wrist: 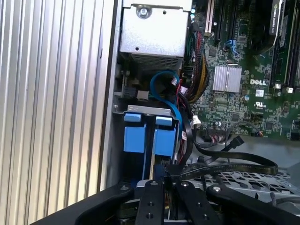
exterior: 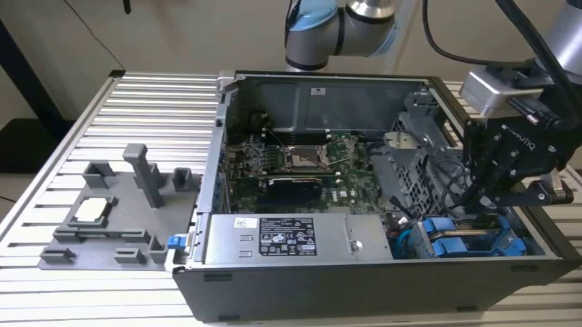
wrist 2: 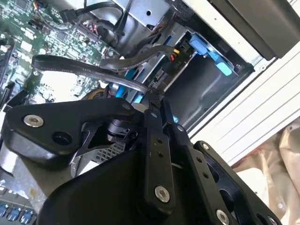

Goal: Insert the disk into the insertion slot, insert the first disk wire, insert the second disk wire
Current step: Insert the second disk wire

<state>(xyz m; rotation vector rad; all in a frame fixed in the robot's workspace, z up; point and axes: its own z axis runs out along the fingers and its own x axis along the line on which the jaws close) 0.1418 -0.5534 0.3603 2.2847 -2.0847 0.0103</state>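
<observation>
The disk point(exterior: 452, 244) lies in the insertion slot point(exterior: 506, 240) at the case's front corner, on the exterior view's right. Its bright blue bracket point(wrist: 164, 140) shows in the first wrist view beside a second blue bracket point(wrist: 134, 138). My gripper point(exterior: 472, 206) reaches down into the case just above the blue brackets. Its fingers point(wrist 2: 153, 123) are pressed together on the end of a flat black disk wire point(wrist 2: 89, 71). That wire point(wrist: 234, 168) loops away over the perforated cage. A blue cable point(wrist: 165, 91) curves down behind the brackets.
The grey power supply box point(exterior: 282, 238) with a white sticker sits beside the slot. The green motherboard point(exterior: 300, 160) fills the case floor. The perforated drive cage point(exterior: 409, 163) and loose cable bundles point(wrist: 199, 70) crowd the gripper. A grey fixture point(exterior: 118, 204) stands on the slatted table point(exterior: 136, 102).
</observation>
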